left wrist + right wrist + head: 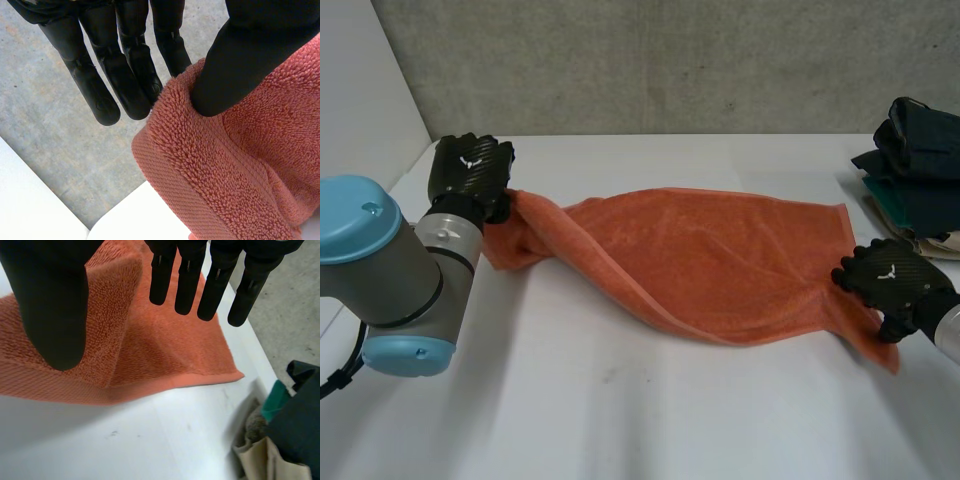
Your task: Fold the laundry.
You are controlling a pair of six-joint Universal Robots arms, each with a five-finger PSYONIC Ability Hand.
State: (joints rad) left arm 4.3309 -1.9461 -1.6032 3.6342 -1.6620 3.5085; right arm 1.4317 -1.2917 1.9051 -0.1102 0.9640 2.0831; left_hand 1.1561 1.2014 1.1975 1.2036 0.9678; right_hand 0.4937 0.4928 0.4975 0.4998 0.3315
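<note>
One hold on one orange towel (720, 260). Lies stretched across the white bench (620, 420), about the middle, reaching from left hand (470, 170) to right hand (890, 282). Bunched and twisted like a rope at the left end; flat at the right end, with one corner trailing past the right hand toward the bench's near side.

Left hand: closed on the bunched end, hem pinched between left thumb (235, 70) and straight fingers. Right hand: open at a raised fold near the towel's right edge, between right thumb (50, 305) and straight fingers. No bite yet.

Risks, as judgement only:
- Slip at the right pinch, once closed, under tension, from too little cloth in the bite; would drop that end crooked.
- Twist at the left end carried into the fold, giving uneven layers unless spread flat first.
- Loose right corner dragging or tucking under on a lift.
- Snag on the pile of dark clothes (920, 150), near the right hand at the bench's right side, on a wide swing.

Hard to make out: which corner sits inside the left bunch; how much cloth lies behind the right thumb; whether the towel's middle rests on the bench or hangs just clear. Pile of dark clothes cut off at the head view's edge.
</note>
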